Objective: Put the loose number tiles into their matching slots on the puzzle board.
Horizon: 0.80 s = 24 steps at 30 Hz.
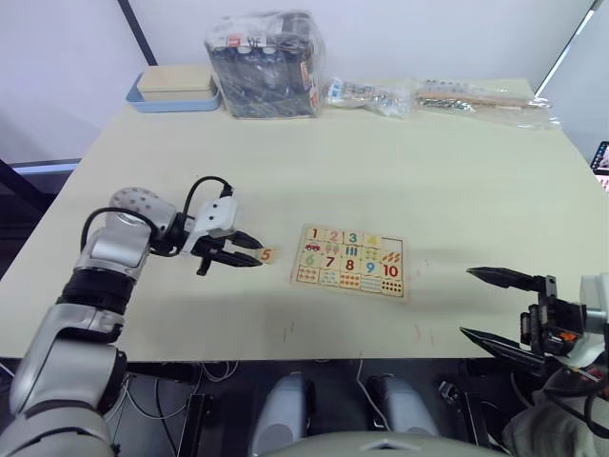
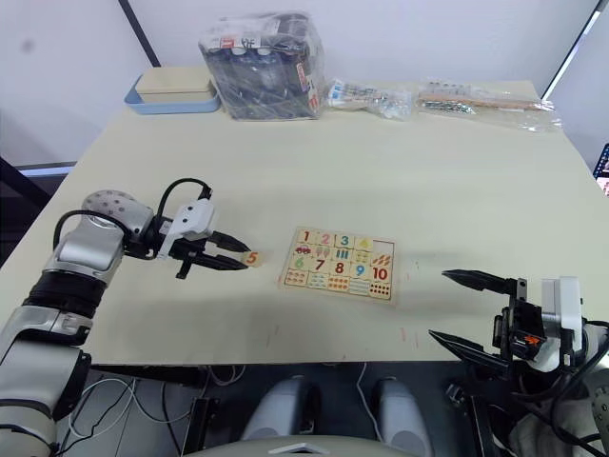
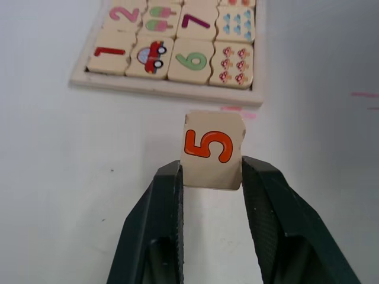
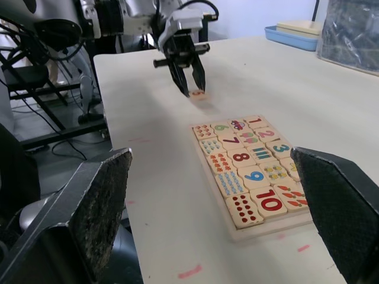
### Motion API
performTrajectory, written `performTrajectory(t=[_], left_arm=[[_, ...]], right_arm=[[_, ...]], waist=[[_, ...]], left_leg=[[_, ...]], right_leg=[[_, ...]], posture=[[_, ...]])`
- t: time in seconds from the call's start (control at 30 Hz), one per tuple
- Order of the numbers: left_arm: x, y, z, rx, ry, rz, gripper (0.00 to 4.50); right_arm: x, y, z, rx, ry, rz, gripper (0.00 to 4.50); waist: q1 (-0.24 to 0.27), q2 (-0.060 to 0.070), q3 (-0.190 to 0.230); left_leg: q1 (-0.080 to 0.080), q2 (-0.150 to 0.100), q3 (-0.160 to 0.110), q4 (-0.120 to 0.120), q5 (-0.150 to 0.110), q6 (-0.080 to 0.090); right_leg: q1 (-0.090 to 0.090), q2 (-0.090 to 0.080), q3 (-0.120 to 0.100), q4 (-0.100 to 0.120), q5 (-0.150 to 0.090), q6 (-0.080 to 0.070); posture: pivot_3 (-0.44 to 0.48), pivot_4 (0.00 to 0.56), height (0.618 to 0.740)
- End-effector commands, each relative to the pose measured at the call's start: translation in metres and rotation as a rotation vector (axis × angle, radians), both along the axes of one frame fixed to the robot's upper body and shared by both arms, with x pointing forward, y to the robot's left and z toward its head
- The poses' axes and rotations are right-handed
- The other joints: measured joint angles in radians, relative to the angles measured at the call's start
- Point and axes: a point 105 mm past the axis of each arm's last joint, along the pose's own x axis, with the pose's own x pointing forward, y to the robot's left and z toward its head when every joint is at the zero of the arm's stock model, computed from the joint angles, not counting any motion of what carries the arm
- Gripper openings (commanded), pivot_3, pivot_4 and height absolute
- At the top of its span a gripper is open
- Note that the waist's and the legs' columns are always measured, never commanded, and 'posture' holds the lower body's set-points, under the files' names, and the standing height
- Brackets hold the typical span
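The puzzle board point(image 1: 350, 262) lies flat on the table, in front of me and a little to the right. Its grid is full of coloured number and picture tiles except one bare slot point(image 1: 393, 244) at the far right corner of the top row. A loose tile with an orange 5 point(image 3: 212, 151) is held slightly above the table just left of the board. My left gripper point(image 1: 259, 253) is shut on that tile, one black finger point(image 3: 169, 201) pressed against each side. My right gripper point(image 1: 467, 303) hangs open and holds nothing near the table's front edge, to the right of the board.
At the back of the table stand a blue-rimmed box point(image 1: 173, 90), a plastic-wrapped pack point(image 1: 265, 65) and clear bags of small parts point(image 1: 481, 98). The table's front edge point(image 1: 285, 360) runs close below the board.
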Motion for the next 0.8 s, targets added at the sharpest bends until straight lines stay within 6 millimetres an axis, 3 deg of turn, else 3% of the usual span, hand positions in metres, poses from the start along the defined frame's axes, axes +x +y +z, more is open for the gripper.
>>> performTrajectory(t=[0.03, 0.23, 0.37, 0.53, 0.8], left_arm=[[-0.005, -0.018, 0.041, -0.017, -0.032, -0.052, 0.94], [-0.002, -0.059, 0.078, 0.048, -0.013, -0.003, 0.94], [0.006, -0.071, 0.079, 0.123, -0.003, 0.037, 0.94], [0.015, -0.107, 0.080, 0.116, 0.033, 0.022, 0.94], [0.038, -0.149, 0.067, 0.272, -0.010, 0.000, 0.94]], right_arm=[[-0.001, -0.007, 0.010, 0.005, -0.053, -0.031, 4.50], [-0.005, -0.016, 0.011, 0.018, -0.067, -0.099, 4.50], [-0.008, -0.018, 0.009, 0.019, -0.072, -0.122, 4.50], [-0.013, -0.024, 0.006, 0.034, -0.074, -0.203, 4.50], [-0.014, -0.022, 0.003, 0.032, -0.086, -0.217, 4.50]], waist=[[0.000, 0.000, 0.000], [0.001, 0.000, 0.000], [-0.003, 0.001, 0.000], [0.000, 0.000, 0.000], [-0.003, 0.000, 0.000]], left_leg=[[0.000, 0.000, 0.000, 0.000, 0.000, 0.000], [0.000, -0.001, -0.001, 0.000, 0.000, 0.000], [0.000, -0.002, -0.001, 0.000, 0.000, 0.000], [0.000, -0.002, -0.001, 0.000, 0.000, 0.000], [-0.001, -0.005, -0.001, 0.001, 0.000, 0.000]], right_leg=[[0.000, 0.000, 0.000, 0.000, 0.000, 0.000], [0.000, 0.002, 0.001, 0.000, 0.000, 0.001], [0.000, 0.003, 0.002, 0.000, 0.000, 0.001], [0.000, 0.005, 0.003, 0.001, 0.000, 0.001], [0.000, 0.005, 0.006, 0.001, -0.003, -0.002]], posture=[[0.000, 0.150, 0.740], [0.000, 0.150, 0.740], [0.000, 0.150, 0.740], [0.000, 0.150, 0.740], [0.000, 0.150, 0.740]])
